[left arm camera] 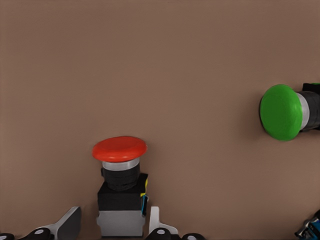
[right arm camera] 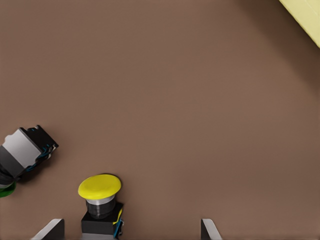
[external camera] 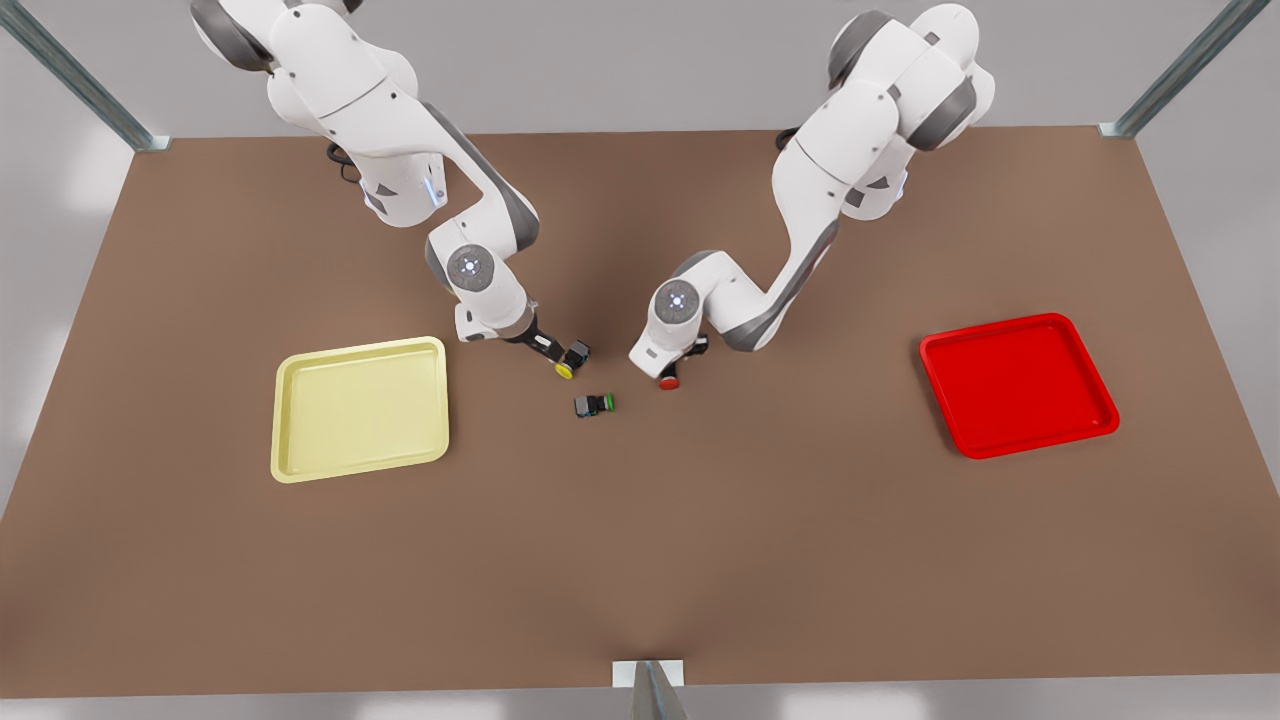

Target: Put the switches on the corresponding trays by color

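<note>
Switches were seen near the middle of the brown table (external camera: pixel 640 560), the trays well apart toward its opposite ends. The yellow switch (external camera: pixel 568 366) lay at the right gripper (external camera: pixel 562 352), on the side nearer the pale yellow tray (external camera: pixel 360 408). In the right wrist view the fingers (right arm camera: pixel 50 230) were spread wide, with the switch (right arm camera: pixel 100 200) close to one of them and clear of the other; nothing was gripped. The red switch (external camera: pixel 669 381) lay at the left gripper (external camera: pixel 680 362), on the side nearer the red tray (external camera: pixel 1018 384). In the left wrist view its dark body (left arm camera: pixel 122 207) stood between the fingers (left arm camera: pixel 67 224), which were not closed on it: a gap showed on one side. A green switch (external camera: pixel 596 404) lay on its side between the two, slightly nearer the table's near edge, untouched.
</note>
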Motion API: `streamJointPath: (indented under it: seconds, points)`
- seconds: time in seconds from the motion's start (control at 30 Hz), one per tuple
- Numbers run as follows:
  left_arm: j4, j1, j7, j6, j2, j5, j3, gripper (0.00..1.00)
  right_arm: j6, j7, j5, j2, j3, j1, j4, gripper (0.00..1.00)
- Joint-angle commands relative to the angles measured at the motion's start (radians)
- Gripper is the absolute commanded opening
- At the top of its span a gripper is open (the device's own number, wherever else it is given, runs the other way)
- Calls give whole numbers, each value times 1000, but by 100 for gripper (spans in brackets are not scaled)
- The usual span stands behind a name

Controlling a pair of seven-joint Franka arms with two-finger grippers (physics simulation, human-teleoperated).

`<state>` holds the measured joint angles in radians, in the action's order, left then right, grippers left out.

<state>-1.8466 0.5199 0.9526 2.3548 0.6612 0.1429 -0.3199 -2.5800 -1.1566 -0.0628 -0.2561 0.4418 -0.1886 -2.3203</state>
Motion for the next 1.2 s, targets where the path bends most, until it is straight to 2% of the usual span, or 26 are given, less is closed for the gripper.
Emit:
streamJointPath:
  seconds: [0.0, 0.1, 0.17, 0.4, 0.73, 0.9, 1.1, 1.17]
  points:
    - [0, 0, 0, -3, -2, 7, -1, 68, 0, 0, 0, 0, 0, -2, 1, 100]
    - [1, 0, 0, -5, -3, 7, -1, 67, 3, -6, -8, 1, 2, -31, -1, 100]
    - [1, 0, 0, -8, -2, 7, -1, 59, 3, -6, -9, 0, 3, -37, -2, 100]
    - [6, 0, 0, -6, 5, 7, -1, 56, -6, -32, -46, -8, 2, -58, -1, 100]
    - [9, 0, 2, -25, 3, 7, -2, 50, -78, -31, -43, -103, 2, -92, 39, 100]
    - [9, 0, -2, -29, 1, 7, -2, 50, -81, -32, -42, -144, 2, -97, 70, 100]
    - [3, -35, -31, -138, -68, 7, -1, 50, -109, -32, -42, -187, -3, -109, 78, 100]
    - [-80, -100, -119, -192, -176, 4, -1, 50, -127, -34, -43, -204, -3, -111, 79, 100]
